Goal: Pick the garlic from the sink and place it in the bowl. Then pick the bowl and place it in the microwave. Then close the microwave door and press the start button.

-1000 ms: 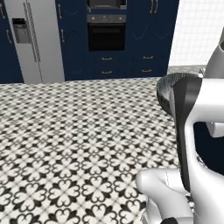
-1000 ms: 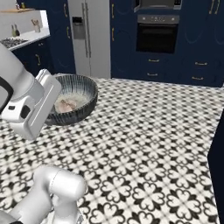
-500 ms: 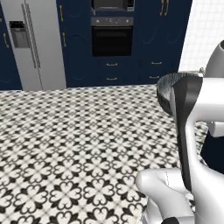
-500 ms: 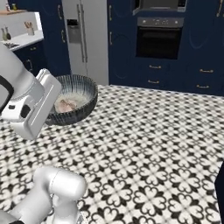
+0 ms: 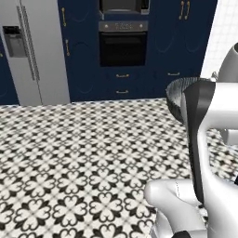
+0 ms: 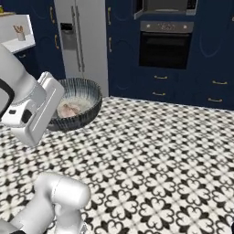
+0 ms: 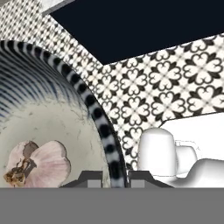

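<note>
While clamped on the rim of the bowl point(image 7: 103, 127), the claw point(image 7: 114, 177), garlic point(image 7: 37, 162) inside.

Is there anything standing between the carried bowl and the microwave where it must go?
Nothing visible stands in the way. The claw grips the rim of the bowl, with the garlic inside. Bare patterned floor stretches to the cabinets, where the microwave sits above the oven.

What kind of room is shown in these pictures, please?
Most likely a home kitchen: a built-in black oven sits in navy cabinets, a steel fridge stands nearby, and the floor is patterned tile. The tool grips a bowl holding garlic.
</note>
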Motion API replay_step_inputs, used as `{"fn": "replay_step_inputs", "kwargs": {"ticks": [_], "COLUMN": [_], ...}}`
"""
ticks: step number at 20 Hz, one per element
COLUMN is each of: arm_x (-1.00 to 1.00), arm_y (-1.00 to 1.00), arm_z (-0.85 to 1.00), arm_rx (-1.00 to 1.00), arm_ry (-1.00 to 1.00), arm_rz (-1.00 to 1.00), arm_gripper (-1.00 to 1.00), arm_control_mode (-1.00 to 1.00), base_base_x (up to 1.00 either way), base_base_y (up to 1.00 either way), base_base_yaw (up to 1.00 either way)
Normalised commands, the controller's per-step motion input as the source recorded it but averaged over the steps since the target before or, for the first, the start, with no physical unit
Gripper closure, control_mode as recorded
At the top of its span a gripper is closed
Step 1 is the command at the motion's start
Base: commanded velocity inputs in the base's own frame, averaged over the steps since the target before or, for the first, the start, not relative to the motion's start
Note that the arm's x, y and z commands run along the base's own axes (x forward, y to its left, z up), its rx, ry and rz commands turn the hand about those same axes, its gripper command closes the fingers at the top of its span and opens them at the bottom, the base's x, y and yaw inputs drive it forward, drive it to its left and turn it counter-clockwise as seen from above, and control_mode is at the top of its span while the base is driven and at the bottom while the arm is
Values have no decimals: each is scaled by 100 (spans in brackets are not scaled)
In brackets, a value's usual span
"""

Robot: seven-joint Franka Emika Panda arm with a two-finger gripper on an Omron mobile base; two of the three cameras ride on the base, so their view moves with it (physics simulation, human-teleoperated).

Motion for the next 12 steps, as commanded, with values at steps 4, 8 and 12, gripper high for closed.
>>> {"fn": "replay_step_inputs", "kwargs": {"ticks": [4, 8, 12], "arm_x": [0, 0, 0], "arm_y": [0, 0, 0], "arm_z": [0, 0, 0], "arm_rx": [0, 0, 0], "arm_ry": [0, 0, 0], "arm_rz": [0, 0, 0], "arm_gripper": [100, 100, 100], "arm_control_mode": [100, 100, 100], "base_base_x": [100, 100, 100], "base_base_y": [7, 6, 1], "base_base_yaw": [2, 3, 5]}}
